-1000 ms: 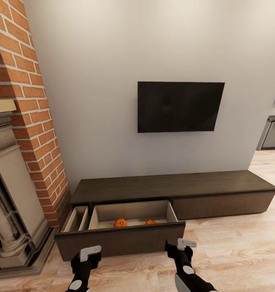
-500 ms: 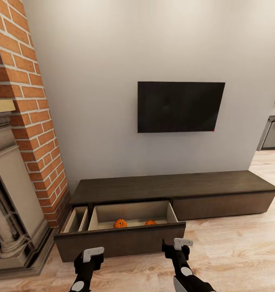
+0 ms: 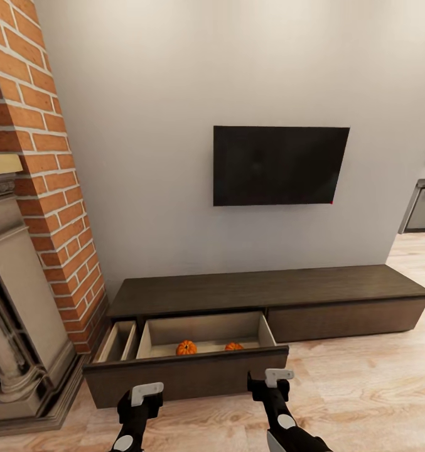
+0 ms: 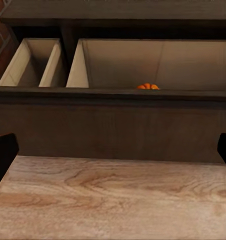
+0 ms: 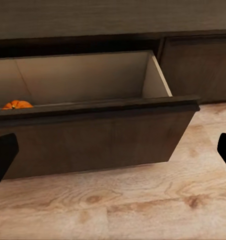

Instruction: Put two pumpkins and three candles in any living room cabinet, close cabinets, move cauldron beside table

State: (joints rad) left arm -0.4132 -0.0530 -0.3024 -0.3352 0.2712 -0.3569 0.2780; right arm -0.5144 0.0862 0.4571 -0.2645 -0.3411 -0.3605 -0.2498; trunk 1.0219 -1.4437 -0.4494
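From the head view, the long dark cabinet (image 3: 268,295) stands against the wall under the TV (image 3: 280,165), its left drawer (image 3: 187,370) pulled out wide, with two pumpkins (image 3: 186,347) lying on the pale drawer floor near the front panel. The left gripper (image 3: 140,402) and the right gripper (image 3: 272,384) hover low just in front of that drawer front, each empty. In the left wrist view, the fingers (image 4: 4,156) sit spread far apart, nothing between them, facing the drawer front (image 4: 113,125); one pumpkin (image 4: 148,86) peeks over its top edge. In the right wrist view, the fingers (image 5: 3,159) are likewise wide apart and bare, looking at the drawer's right end (image 5: 183,107), with a pumpkin (image 5: 17,105) inside at the left, just behind the front panel. No candles can be made out in the drawer, so pushing it shut now would likely be too early. If only one gripper pushes, or pushes near a corner, the wide drawer could skew and stick part-way. A fast shove might also set the pumpkins rolling inside.
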